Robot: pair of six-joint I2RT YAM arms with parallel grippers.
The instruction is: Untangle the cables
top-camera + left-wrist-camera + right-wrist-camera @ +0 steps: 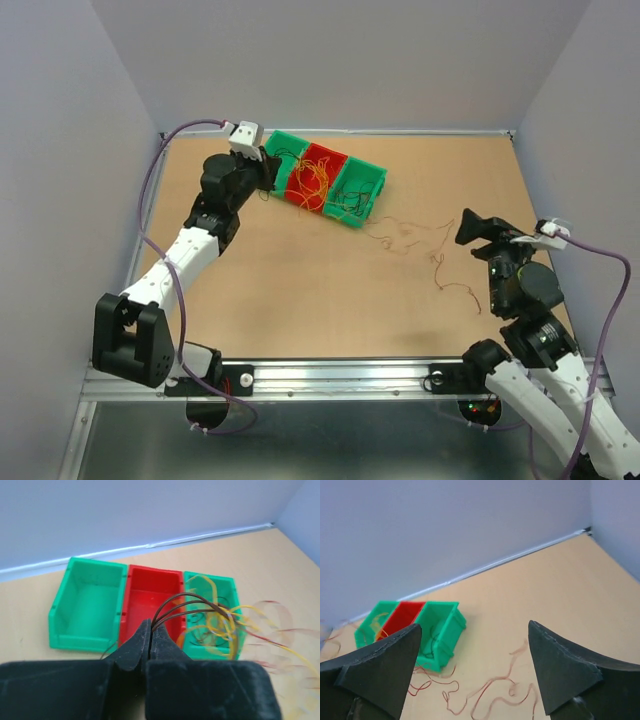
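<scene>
Left hand (151, 632) tight on cables (186, 603)

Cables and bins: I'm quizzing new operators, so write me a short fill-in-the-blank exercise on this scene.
1. The middle bin of the three is ____.
2. The left claw is ____ on dark brown cables.
3. The right claw stands ____, holding nothing.

Missing words: red; shut; open.

Robot lab cell: blank grey walls (400, 60) round a wooden table (300, 300).
</scene>
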